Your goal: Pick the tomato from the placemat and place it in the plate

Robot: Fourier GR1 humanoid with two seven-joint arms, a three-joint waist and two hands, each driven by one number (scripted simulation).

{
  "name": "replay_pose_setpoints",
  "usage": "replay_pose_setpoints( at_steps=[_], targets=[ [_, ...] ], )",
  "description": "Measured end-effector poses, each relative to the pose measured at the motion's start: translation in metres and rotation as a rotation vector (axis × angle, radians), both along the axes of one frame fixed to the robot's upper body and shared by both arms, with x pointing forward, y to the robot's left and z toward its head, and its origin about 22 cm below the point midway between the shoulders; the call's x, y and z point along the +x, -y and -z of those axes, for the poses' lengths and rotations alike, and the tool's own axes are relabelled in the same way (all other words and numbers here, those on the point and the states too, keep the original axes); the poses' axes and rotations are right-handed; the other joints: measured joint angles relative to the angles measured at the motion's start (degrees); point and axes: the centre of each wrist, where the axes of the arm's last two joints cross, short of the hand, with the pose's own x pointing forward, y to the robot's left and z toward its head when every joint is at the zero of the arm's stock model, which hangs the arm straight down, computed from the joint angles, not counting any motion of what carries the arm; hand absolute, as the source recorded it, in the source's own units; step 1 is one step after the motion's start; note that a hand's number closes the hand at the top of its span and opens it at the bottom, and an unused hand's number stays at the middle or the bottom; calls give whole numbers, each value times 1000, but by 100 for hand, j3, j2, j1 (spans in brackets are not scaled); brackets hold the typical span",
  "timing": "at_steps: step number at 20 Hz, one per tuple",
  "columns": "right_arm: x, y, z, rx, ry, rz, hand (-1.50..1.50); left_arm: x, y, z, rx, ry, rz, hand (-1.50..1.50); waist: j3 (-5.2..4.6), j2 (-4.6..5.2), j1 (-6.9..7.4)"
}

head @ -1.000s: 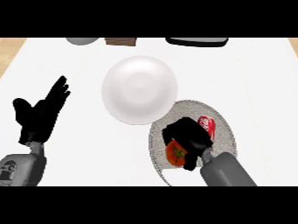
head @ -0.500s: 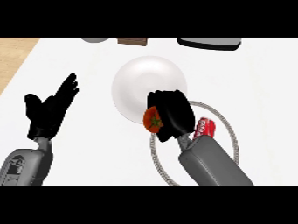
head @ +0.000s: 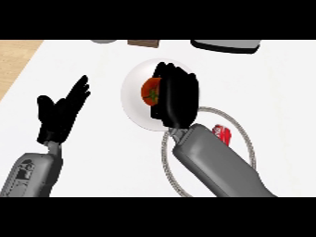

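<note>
In the head view the red tomato is over the white plate at the counter's middle, with my right hand curled round it from the right and hiding its right part. Whether the tomato touches the plate I cannot tell. Behind my right forearm lies the round grey-rimmed placemat, partly covered by the arm. My left hand is open at the left, fingers up, resting apart from the plate.
A small red can lies on the placemat next to my right forearm. Along the counter's far edge sit a dark tray-like object, a brown block and a grey item. Wooden floor shows at the left.
My right hand has carried the tomato up off the placemat and forward over the white plate. The left hand has stayed open at the left, barely shifting.
</note>
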Motion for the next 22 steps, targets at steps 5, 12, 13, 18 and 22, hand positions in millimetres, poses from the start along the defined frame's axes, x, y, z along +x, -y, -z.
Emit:
replay_pose_setpoints(
  at_steps=[5,12,13,18,22],
  targets=[
    [10,-14,-9,33,44,92,150,5,2,-3,4,6,1,0,1,33,5],
    [26,-16,5,6,53,158,150,4,-2,2,1,14,-24,0,5,47,-138],
    [28,-15,9,6,46,168,150,3,-3,5,-3,11,-29,0,6,49,-163],
    [40,-11,25,-9,-31,208,150,5,-10,2,2,16,-34,0,9,60,-216],
    [46,-2,38,76,-140,224,-150,4,-12,1,1,12,-44,0,17,66,-257]
  ],
)
